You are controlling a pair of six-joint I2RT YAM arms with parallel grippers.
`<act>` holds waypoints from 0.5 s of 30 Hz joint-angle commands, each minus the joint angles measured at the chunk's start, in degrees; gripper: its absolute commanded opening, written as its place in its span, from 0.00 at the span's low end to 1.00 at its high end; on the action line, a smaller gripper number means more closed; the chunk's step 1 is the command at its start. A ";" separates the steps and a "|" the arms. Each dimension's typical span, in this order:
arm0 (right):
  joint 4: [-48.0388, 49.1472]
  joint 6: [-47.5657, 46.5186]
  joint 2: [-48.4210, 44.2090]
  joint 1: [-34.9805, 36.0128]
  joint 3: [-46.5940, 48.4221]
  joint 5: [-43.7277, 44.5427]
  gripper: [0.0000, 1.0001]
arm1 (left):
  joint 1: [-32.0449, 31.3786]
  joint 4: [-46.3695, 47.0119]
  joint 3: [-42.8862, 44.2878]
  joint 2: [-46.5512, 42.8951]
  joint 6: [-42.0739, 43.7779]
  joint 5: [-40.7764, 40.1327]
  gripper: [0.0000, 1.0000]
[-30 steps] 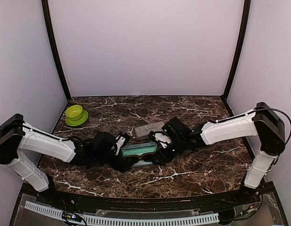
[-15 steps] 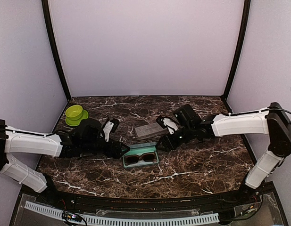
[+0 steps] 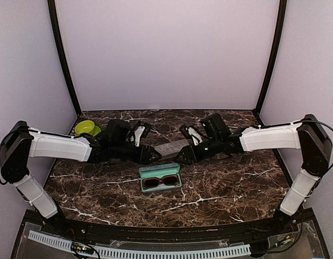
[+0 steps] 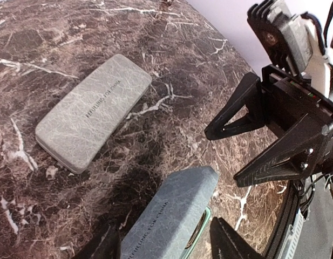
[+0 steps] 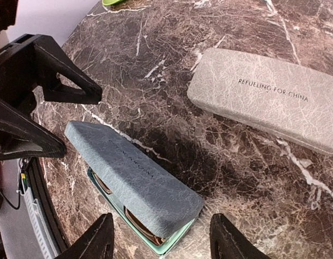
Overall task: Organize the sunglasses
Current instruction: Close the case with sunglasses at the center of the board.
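Observation:
A blue-grey case [image 3: 161, 178] with a teal lining lies open in the middle of the table, its lid [image 5: 131, 170] raised. A dark brown pair of sunglasses [image 3: 160, 183] lies inside it, and its lenses [image 5: 140, 227] show under the lid. My left gripper [image 3: 150, 155] hovers behind the case's left end, open and empty, looking down at the lid [image 4: 171, 218]. My right gripper [image 3: 184, 156] hovers behind its right end, also open and empty. A closed grey case [image 3: 170, 148] lies between the two grippers, farther back.
The grey case [image 4: 93, 110] [image 5: 269, 97] carries printed lettering on its lid. A green bowl [image 3: 86, 129] stands at the back left. The right gripper's fingers [image 4: 247, 116] show close by in the left wrist view. Purple walls enclose the dark marble table [image 3: 231, 189].
Both grippers have left the blue-grey case and pulled back toward the grey case. The left gripper's jaws have narrowed somewhat. The case stays open with the sunglasses inside.

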 commanded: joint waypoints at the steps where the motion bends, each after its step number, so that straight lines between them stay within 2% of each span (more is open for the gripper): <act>1: 4.70 2.80 1.59 -0.49 0.75 -3.68 0.61 | 0.07 -1.03 2.27 2.38 0.41 4.22 0.55; 15: 5.54 3.86 6.41 -0.27 2.03 -7.44 0.45 | -1.68 0.41 -0.90 2.87 -0.78 3.15 0.44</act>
